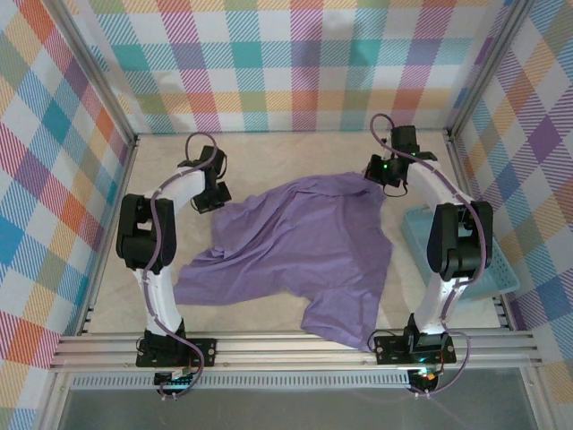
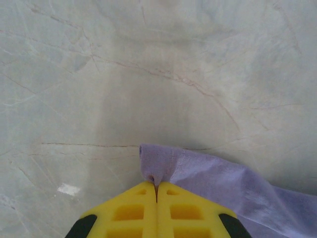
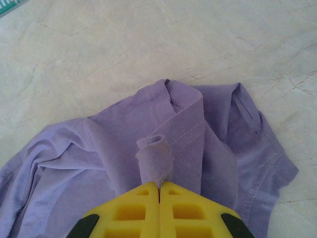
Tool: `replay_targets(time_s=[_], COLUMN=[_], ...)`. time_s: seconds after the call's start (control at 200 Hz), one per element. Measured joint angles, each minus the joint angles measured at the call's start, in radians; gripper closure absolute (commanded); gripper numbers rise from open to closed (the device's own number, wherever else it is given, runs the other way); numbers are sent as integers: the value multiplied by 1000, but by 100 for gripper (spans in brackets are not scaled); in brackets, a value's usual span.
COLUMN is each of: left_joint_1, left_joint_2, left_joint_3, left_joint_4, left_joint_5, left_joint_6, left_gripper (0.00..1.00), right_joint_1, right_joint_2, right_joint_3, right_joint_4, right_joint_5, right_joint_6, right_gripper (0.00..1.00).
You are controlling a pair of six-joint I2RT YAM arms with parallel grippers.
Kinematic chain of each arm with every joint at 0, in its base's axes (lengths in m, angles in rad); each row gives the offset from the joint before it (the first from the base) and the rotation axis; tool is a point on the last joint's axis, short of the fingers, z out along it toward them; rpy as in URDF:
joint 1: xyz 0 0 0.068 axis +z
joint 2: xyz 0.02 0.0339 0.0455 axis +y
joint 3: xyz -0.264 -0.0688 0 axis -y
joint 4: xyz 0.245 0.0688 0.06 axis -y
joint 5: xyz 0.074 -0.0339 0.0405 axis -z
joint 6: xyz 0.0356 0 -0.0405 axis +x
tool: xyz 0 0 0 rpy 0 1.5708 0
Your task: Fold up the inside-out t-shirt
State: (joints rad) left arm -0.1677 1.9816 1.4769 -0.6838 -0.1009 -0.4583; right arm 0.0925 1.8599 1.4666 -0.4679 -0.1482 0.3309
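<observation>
While left tool (image 2: 157, 186) and right tool (image 3: 159, 184) pinch its edges, the t-shirt (image 1: 295, 242) sprawls between them.

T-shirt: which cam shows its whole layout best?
Top external: the whole t-shirt lies spread and rumpled on the table between the arms. Left wrist gives a corner pinched in the shut left gripper. Right wrist gives a bunched section with seams, a fold of it pinched in the right gripper.
</observation>
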Motion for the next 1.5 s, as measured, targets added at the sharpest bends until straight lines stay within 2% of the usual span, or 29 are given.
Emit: replay_targets(time_s=[0.115,0.305,0.43,0.64,0.79,0.92,1.06,1.335,1.5], left_joint_1=[34,177,242,282,301,309,311,314,314], left_joint_2=[-54,-150,-174,-213,-268,-282,-227,-12,150], left_joint_3=[19,57,100,242,321,363,377,381,509], left_joint_4=[-19,-33,-66,-135,-166,-178,-178,-160,-163], left_joint_5=[35,114,155,240,254,257,266,273,283], left_joint_6=[0,-13,-23,-42,-47,-47,-47,-41,-22], left_gripper=[100,100,100,100,100,100,100,100,100], right_joint_1=[0,-11,-20,-31,-37,-37,-37,-32,-18], right_joint_2=[0,0,-5,-84,-172,-183,-135,70,203], right_joint_3=[33,103,150,266,362,436,453,454,546], right_joint_4=[-26,-58,-80,-106,-101,-86,-69,-62,-81], right_joint_5=[19,43,43,46,37,14,-17,-41,-45], right_joint_6=[-3,-3,-9,-33,-50,-60,-60,-59,-61], right_gripper=[100,100,100,100,100,100,100,100,100])
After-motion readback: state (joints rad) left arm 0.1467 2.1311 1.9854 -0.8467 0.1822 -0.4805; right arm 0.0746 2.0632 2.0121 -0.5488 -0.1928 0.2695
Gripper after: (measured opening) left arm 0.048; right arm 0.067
